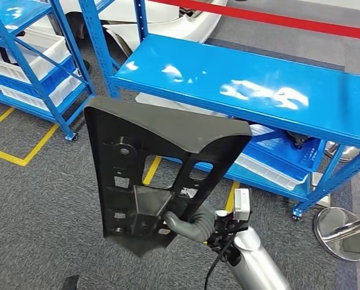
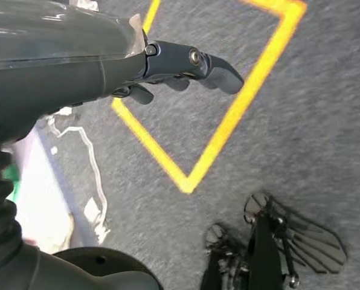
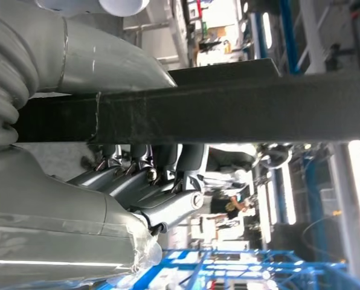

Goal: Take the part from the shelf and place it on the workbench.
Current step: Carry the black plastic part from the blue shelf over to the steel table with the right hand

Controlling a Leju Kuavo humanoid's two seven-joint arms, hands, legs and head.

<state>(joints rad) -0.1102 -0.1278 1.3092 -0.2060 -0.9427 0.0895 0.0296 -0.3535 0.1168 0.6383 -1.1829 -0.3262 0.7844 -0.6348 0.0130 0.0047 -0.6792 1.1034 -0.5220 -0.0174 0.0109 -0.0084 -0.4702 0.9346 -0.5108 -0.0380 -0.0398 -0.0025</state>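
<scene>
Right hand (image 3: 137,181): fingers (image 3: 169,205) and thumb clamp one black part (image 1: 137,175), held mid-frame in the head view, long axis roughly upright, above grey carpet (image 1: 37,211) with yellow lines. Two blue shelves (image 1: 242,84) stand behind. Left hand (image 2: 169,66): fingers loosely extended, holding nothing.

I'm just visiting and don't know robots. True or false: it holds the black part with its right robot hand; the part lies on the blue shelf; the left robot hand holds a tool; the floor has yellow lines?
1. The right robot hand holds the black part. True.
2. The part lies on the blue shelf. False: it is held up in the air in front of the shelf.
3. The left robot hand holds a tool. False: it holds nothing, above the carpet.
4. The floor has yellow lines. True.
</scene>
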